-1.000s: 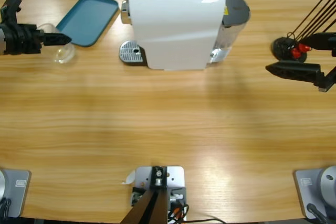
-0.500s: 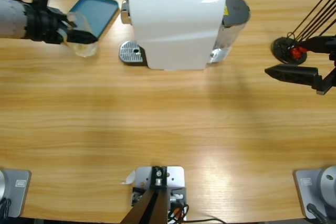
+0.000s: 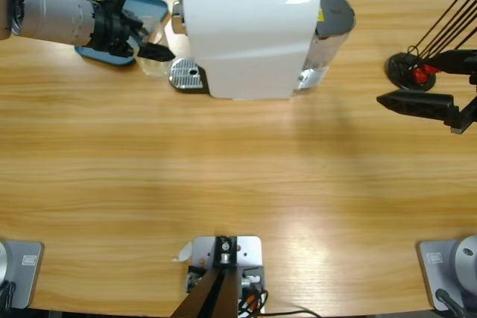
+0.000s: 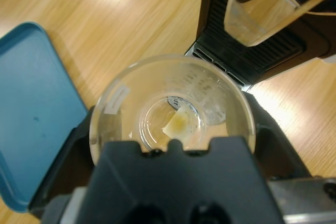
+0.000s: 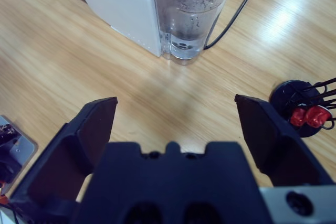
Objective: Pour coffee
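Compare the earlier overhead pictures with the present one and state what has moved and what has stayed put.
The left end effector, shut on the clear tumbler, carried it rightward along the table, from beside the teal tray to just next to the coffee machine's drip grate. The right end effector, open, the coffee machine and the tray stayed where they were.

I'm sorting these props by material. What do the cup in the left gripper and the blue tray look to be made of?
The cup looks like clear glass or hard plastic: the table and a pale yellowish patch show through its base; which one, I can't tell. The tray looks like matte teal plastic, evenly coloured with a rounded raised rim.
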